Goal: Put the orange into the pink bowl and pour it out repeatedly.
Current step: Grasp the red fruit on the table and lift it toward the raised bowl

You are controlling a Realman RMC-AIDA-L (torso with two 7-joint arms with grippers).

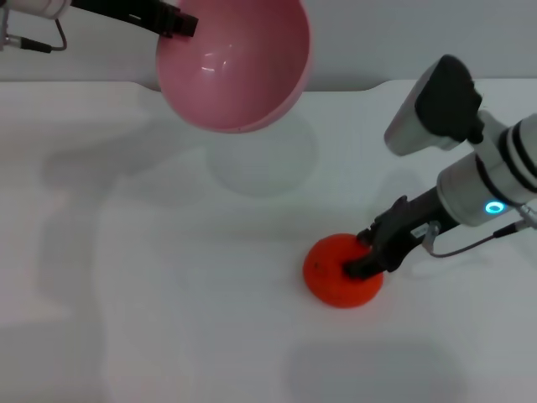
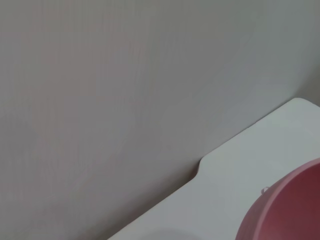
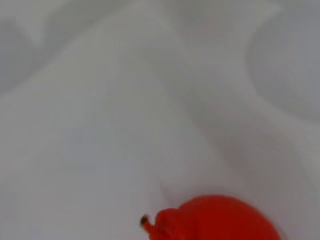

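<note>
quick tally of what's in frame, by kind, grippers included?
Bowls: 1, the pink bowl, held tilted above the table by the left gripper.
Fruit: 1, the orange on the table, right gripper at it.
Grippers: 2.
Total: 4.

Pink bowl rim cut off at top edge.

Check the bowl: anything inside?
Nothing: the tilted bowl, held up by the left pincer, shows a bare pink inside. The orange lies on the table at the right pincer; its underside is hidden.
</note>
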